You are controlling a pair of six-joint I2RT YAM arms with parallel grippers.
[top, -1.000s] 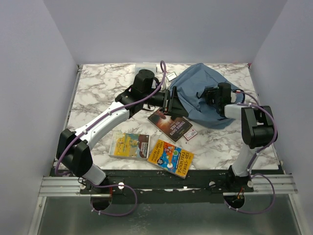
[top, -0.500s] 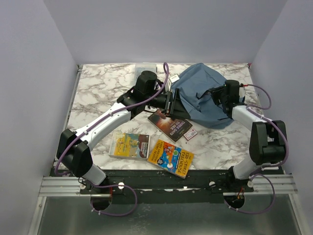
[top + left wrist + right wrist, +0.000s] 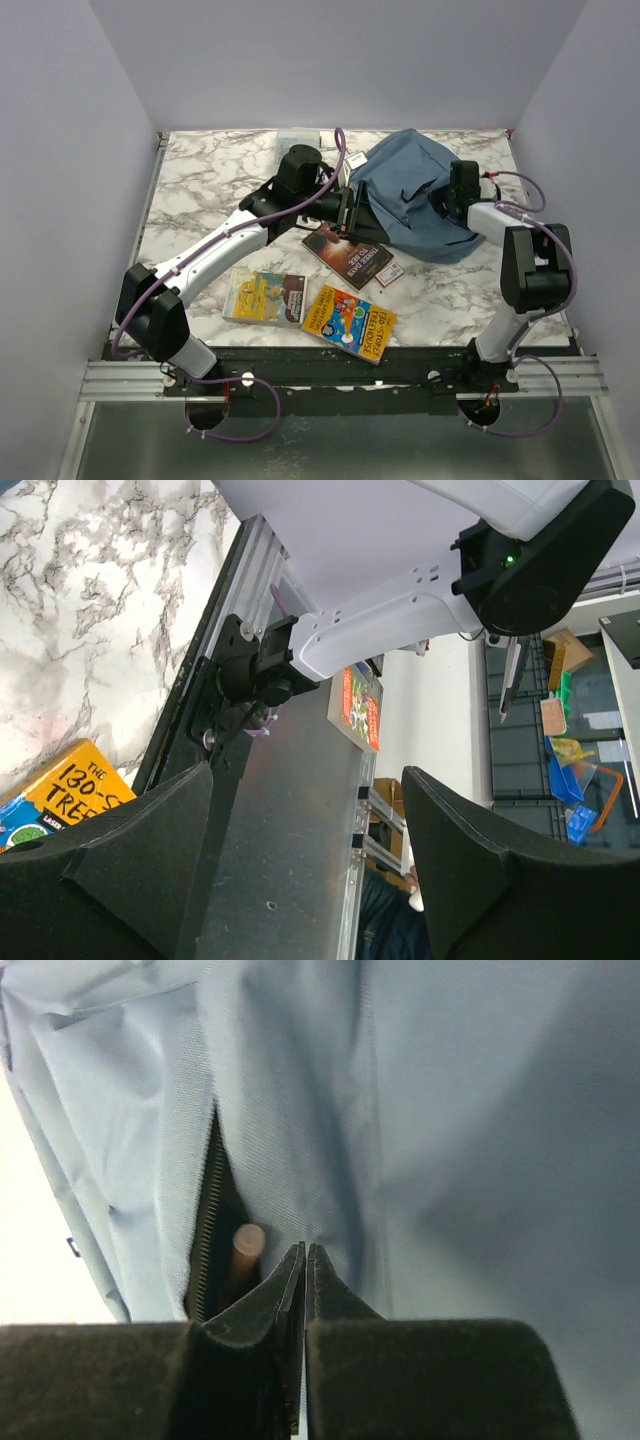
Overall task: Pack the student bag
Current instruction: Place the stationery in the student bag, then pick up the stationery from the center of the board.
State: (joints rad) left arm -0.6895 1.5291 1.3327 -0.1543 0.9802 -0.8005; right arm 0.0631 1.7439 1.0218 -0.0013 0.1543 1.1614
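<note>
Student bag (image 3: 410,185): slumped on far-right part of marble table (image 3: 200,180). Soft dusty-blue woven cloth, creased and lumpy, rounded outline. Black zip (image 3: 208,1210) gaping as a dark slit. Long axis roughly diagonal, far-left to near-right in top view; hard to call tighter given the slump.

Right gripper (image 3: 305,1250) set on bag's upper surface, toward its right side. Fingers pressed together, tips nipping what looks like a thin fold of cloth just beside the zip edge, creases fanning out from the pinch. Slit aligned with finger direction, just left of tips in wrist view. Tan round object (image 3: 248,1240) inside the slit; can't tell what.

Left gripper (image 3: 346,212) just beside bag's left edge, bag lying to its right. Jaws spread wide, nothing between them.

Probably the mouth-opening step: pull pinched flap up and away from slit, across its length, to widen the gap. Right arm the one on the bag; left arm nearer the cargo.

Cargo, all flat rigid rectangles with glossy covers:
- dark paperback (image 3: 350,252) just beside bag's near-left edge
- small card (image 3: 390,272) next to it
- yellow Treehouse book (image 3: 350,322) and yellow-covered book (image 3: 265,297) near front edge, well apart from bag

Clear plastic box (image 3: 298,137) at far edge behind left arm.

Risk: thin cloth slipping out of a narrow tip pinch.
</note>
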